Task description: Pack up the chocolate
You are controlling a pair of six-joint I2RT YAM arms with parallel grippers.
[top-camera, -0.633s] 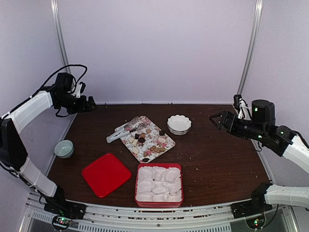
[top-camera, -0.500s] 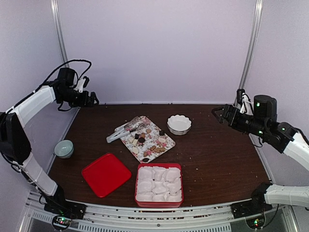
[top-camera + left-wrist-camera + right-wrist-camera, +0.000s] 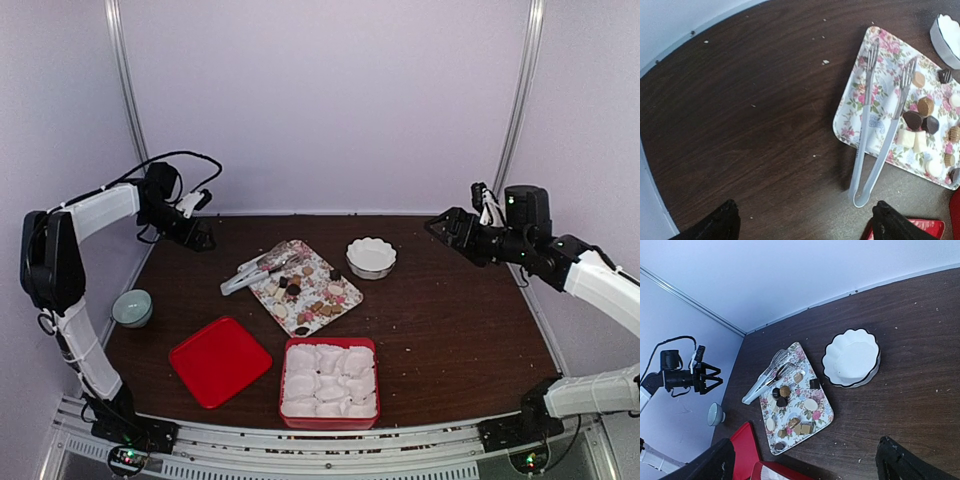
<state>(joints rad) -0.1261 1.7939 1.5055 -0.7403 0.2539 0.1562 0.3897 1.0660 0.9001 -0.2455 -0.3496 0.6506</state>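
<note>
1. Chocolate [image 3: 913,120]: loose pieces on flowered tray [image 3: 860,107], mid-surface; tongs [image 3: 875,150] lying partly on it.
2. Probably light, smooth, easily marred; best pinched gently across the sides.
3. Left jaws and right jaws wide apart, holding nothing; both well apart from tray.

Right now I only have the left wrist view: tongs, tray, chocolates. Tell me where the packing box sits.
Observer: A red box, lined with white paper cups, sits on the near side of the flowered tray.
Operator: Give me the right arm.
Observer: The right arm hovers high over the right side of the table, jaws open and empty.
Operator: Report anything at the left edge.
Observer: A small pale green bowl stands at the table's left edge, apart from the red lid.
</note>
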